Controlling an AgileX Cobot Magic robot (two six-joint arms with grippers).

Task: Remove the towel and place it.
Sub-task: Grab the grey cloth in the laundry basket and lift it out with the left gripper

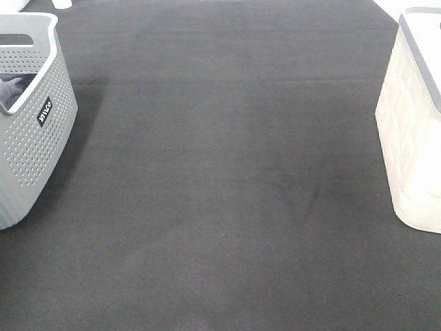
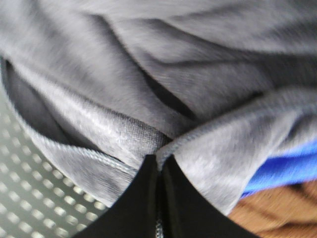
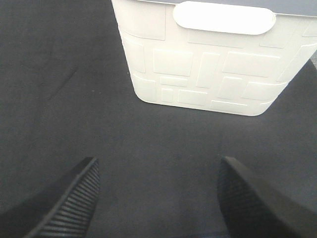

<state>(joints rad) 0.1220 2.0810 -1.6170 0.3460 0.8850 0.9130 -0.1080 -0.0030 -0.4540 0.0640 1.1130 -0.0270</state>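
Towel (image 2: 148, 64) bunched inside grey perforated basket (image 1: 41, 138) at left edge of black bench (image 1: 220, 193), partly covering blue cloth (image 2: 287, 168). Left tool (image 2: 159, 162) clamped on towel's stitched hem. Right tool (image 3: 157, 198) spread wide, empty, above bench near white basket (image 3: 213, 64).

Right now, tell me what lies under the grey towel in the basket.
A bright blue cloth and a brown fabric peek out beneath the edge of the towel. The towel hides the rest of both, and anything deeper in the basket.
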